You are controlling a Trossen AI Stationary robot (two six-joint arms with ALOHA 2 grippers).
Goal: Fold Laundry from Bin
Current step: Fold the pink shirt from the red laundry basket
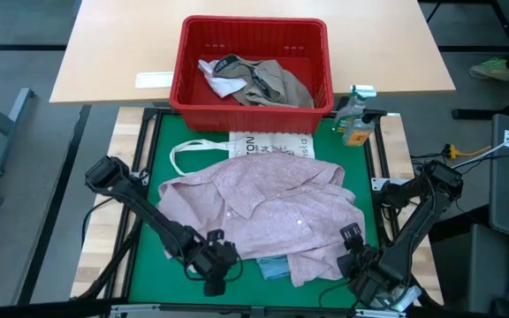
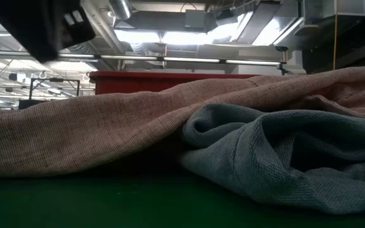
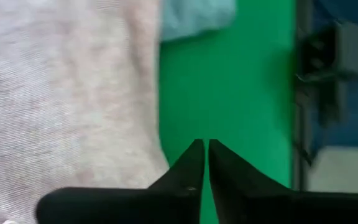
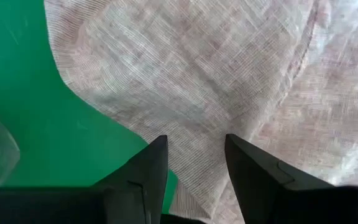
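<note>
Overhead view: one red bin (image 1: 254,62) stands at the far edge of the green mat (image 1: 162,150), on a light wooden table. It contains a heap of laundry, with one white piece (image 1: 219,78) and one khaki-grey piece (image 1: 277,84) distinguishable. One pale pink shirt (image 1: 268,212) is spread across the mat. One light blue garment (image 1: 272,268) protrudes from under its near edge. One white tote bag (image 1: 268,144) lies between the shirt and the bin, partly covered; its print is cut off and only "ON" reads clearly. Two arms are present. The left gripper (image 1: 215,269) is at the near left edge of the shirt. The right gripper (image 1: 360,265) is at the near right corner.

Low view: the light blue garment lies bunched on the mat, touching the pink shirt behind it. The bin's red rim shows beyond.

Left wrist view: the two fingers (image 3: 188,168) are nearly closed, tips almost touching, over bare mat just beside the shirt edge. Nothing is held.

Right wrist view: the two fingers (image 4: 151,165) stand apart over the shirt hem; whether they touch the cloth cannot be told.
</note>
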